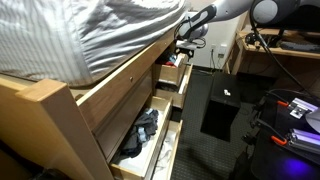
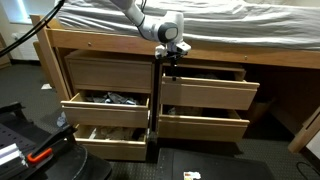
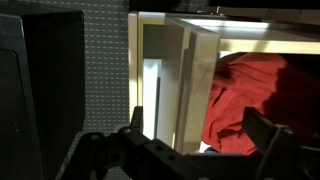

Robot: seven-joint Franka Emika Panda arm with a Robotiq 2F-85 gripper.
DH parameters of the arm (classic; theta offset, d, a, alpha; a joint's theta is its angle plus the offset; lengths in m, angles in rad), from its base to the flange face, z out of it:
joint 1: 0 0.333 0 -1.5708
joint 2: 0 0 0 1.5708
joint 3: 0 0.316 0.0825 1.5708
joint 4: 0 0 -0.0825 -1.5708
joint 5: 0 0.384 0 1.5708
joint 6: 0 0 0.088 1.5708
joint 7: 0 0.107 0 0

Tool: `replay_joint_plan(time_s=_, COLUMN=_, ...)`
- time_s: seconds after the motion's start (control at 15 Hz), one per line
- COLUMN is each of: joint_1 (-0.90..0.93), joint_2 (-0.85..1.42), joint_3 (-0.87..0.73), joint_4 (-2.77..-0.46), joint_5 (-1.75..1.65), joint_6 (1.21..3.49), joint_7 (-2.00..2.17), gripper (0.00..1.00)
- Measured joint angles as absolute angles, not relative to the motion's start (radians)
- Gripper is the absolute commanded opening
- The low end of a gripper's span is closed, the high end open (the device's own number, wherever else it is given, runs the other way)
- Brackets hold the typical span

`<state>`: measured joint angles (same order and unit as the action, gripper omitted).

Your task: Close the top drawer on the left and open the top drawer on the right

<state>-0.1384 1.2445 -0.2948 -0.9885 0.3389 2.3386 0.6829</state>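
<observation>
I see the gripper [image 3: 197, 125] with its jaws spread wide astride the front panel of the top right drawer [image 2: 205, 93], clamping nothing, that drawer pulled partly out, the top left drawer [image 2: 105, 72] flush shut.

The arm [image 2: 132, 10] comes in from high up, slopes down to the wrist [image 2: 170, 26] and bends there, so the pincer [image 2: 170, 58] points straight down. In an exterior view the arm stretches out nearly level, with the pincer [image 1: 186, 44] hanging at its end. In the wrist view the two dark fingers [image 3: 268, 140] stand wide apart, the jaws spread.
</observation>
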Motion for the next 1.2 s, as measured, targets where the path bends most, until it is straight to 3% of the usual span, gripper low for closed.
replay_joint_plan(time_s=1.0, joint_1=-0.149, joint_2=1.287, joint_3=-0.297, joint_4=-0.978, joint_5=0.308, joint_6=2.352, joint_7=0.679, gripper=1.00)
replay_joint_plan(time_s=1.2, joint_1=-0.173, joint_2=1.295, joint_3=-0.281, joint_4=-1.033, joint_5=0.329, joint_6=2.449, joint_7=0.610, gripper=1.00)
